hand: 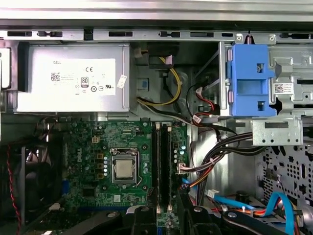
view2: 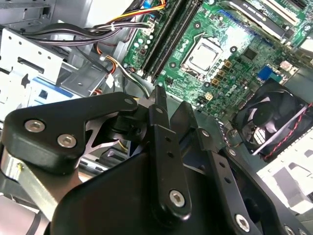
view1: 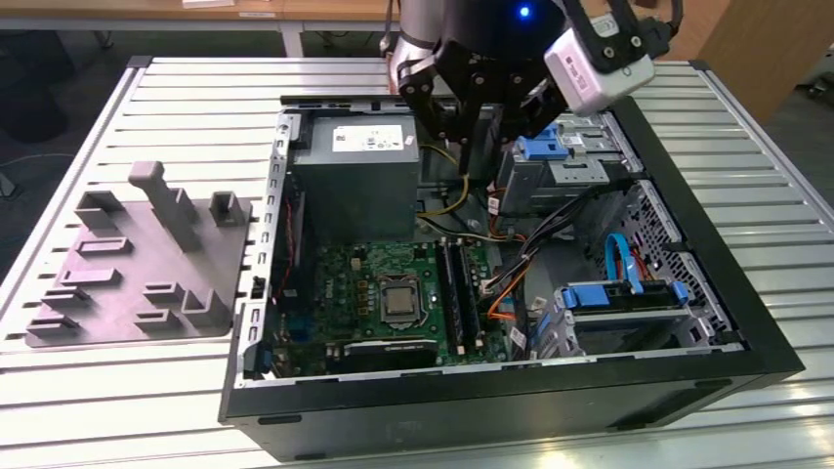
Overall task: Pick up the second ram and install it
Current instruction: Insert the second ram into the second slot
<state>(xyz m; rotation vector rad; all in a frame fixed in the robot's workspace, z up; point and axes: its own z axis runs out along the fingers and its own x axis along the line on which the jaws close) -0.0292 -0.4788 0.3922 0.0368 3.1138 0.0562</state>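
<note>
1. Exterior view: find the gripper (view1: 466,147) high over the far half of the open computer case (view1: 521,401), above the gap between the power supply (view1: 352,176) on the exterior view's left and the blue drive bracket (view1: 541,147) on the exterior view's right.
2. Gripper part open, most likely empty.
3. Note a thin dark strip (view1: 466,186) hanging straight down beneath the gripper. Most likely part of the tool itself, not the second ram held edge-on.
4. Look for the ram slots (view1: 459,293) on the motherboard (view1: 365,283), just to the exterior view's right of the processor socket (view1: 395,298): two long dark bars side by side. Cannot tell filled from empty.
5. Deciding relation, as a judgement: slots nearer and lower than the gripper, well apart from it, with the long axis running near to far. Almost in line with the gripper, then, not off to either side.
6. Compare the first wrist view: gripper (hand: 164,220) lined up with the ram slots (hand: 164,166), overlapping one end of the pair, with the power supply (hand: 73,78) and blue drive bracket (hand: 249,78) beyond the other end.
7. Outside the case, on the slatted table (view1: 195,88) to the exterior view's left: a grey holder tray (view1: 131,274), well apart from the gripper.
</note>
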